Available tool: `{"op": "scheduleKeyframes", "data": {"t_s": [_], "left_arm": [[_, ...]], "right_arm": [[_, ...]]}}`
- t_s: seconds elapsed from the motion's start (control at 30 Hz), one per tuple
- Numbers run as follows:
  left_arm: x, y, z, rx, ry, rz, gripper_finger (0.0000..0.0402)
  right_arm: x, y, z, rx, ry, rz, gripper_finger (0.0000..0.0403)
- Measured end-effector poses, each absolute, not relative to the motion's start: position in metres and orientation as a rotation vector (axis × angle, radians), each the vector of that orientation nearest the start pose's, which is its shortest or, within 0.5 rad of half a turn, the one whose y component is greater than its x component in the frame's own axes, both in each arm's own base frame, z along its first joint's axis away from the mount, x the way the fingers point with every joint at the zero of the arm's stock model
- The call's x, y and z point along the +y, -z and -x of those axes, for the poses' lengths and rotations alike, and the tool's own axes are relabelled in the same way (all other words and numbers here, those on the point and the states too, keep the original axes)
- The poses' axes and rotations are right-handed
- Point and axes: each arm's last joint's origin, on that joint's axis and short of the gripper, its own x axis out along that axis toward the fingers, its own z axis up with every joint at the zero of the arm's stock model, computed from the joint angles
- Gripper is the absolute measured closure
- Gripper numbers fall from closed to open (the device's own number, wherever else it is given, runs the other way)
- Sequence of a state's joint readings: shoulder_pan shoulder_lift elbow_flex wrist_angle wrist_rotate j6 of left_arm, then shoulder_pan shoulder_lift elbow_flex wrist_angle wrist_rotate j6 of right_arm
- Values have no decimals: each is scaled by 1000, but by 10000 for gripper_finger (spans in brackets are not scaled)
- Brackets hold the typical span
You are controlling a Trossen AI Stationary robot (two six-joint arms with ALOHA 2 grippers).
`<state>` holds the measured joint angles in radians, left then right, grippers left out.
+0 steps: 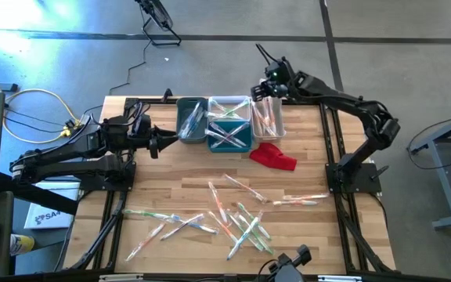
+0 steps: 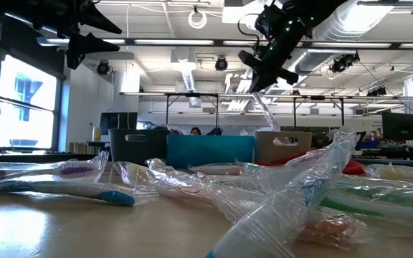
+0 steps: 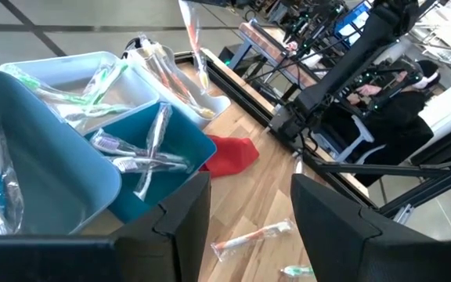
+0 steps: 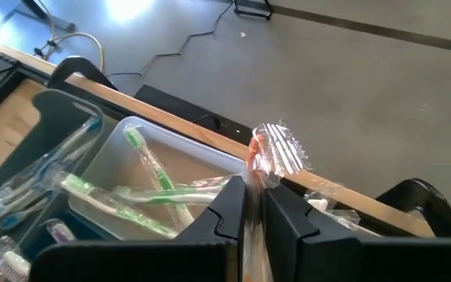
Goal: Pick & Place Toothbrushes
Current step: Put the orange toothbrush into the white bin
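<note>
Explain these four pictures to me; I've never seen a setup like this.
Two dark robot arms work at a wooden table. One picture looks straight down, one looks level across the tabletop, and two come from cameras on the arms' wrists. Wrapped toothbrushes lie scattered on the wood, beside a red cloth; more already fill the small bins at the far edge. The right gripper hangs above the bins, shut on a wrapped orange toothbrush. The left gripper waits open and empty beside the bins.
</note>
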<state>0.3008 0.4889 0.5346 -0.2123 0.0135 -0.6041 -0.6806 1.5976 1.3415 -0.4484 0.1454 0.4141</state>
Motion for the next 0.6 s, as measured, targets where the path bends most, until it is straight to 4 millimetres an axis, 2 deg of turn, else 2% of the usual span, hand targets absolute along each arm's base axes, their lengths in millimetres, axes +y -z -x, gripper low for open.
{"op": "scheduleKeyframes", "data": {"t_s": [0.43, 0.6], "left_arm": [[36, -283, -119, 74, -328, 625, 226], [36, -283, -119, 74, -328, 625, 226]], "right_arm": [[-225, -299, -270, 549, 928, -575, 383], [-228, -289, -274, 587, 920, -589, 383]]}}
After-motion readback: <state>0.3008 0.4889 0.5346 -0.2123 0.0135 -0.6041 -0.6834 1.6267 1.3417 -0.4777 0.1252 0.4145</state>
